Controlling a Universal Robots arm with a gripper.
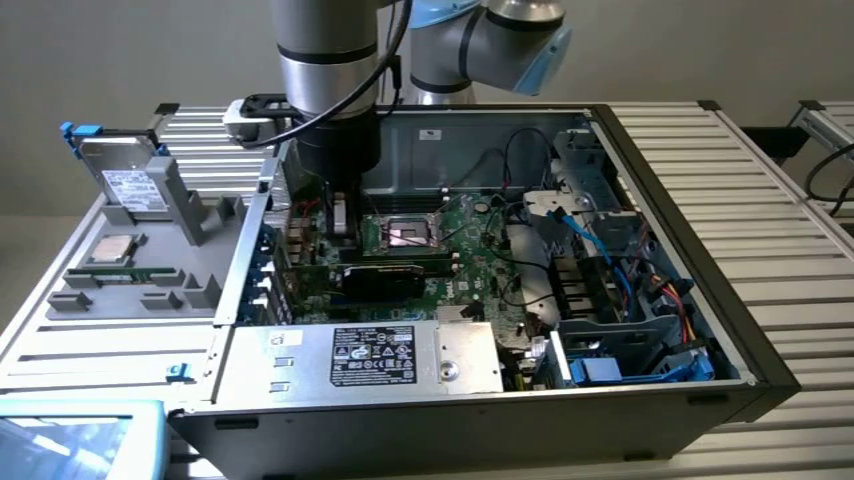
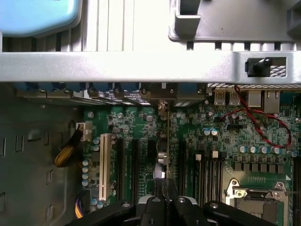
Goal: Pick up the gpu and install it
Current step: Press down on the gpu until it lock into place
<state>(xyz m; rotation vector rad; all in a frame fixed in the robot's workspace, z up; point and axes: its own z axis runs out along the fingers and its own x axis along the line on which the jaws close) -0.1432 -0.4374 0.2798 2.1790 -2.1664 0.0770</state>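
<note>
GPU card stands on edge inside the open computer case, seen end-on from the wrist camera as a thin vertical line running from the pincer up to the rear slot openings. The pincer is closed tight on the card's upper edge, its two fingers pressed together with the card between them. Holding the card by its long top edge keeps the contact edge free and pointing down at the motherboard, which is the posture an expansion slot requires.

In the exterior view the arm reaches straight down into the case at the exterior view's left, beside the rear wall, and a dark card lies across the board just below the processor socket. The card appears lined up with one of the long black slots, to the side of the white slot; whether it is fully seated cannot be told.

Its bracket end points toward the rear frame of the case, as it must for the bracket to meet an opening there.

Outside the case, on the desk, a grey parts tray at the exterior view's left holds a boxy drive upright and a processor chip.
</note>
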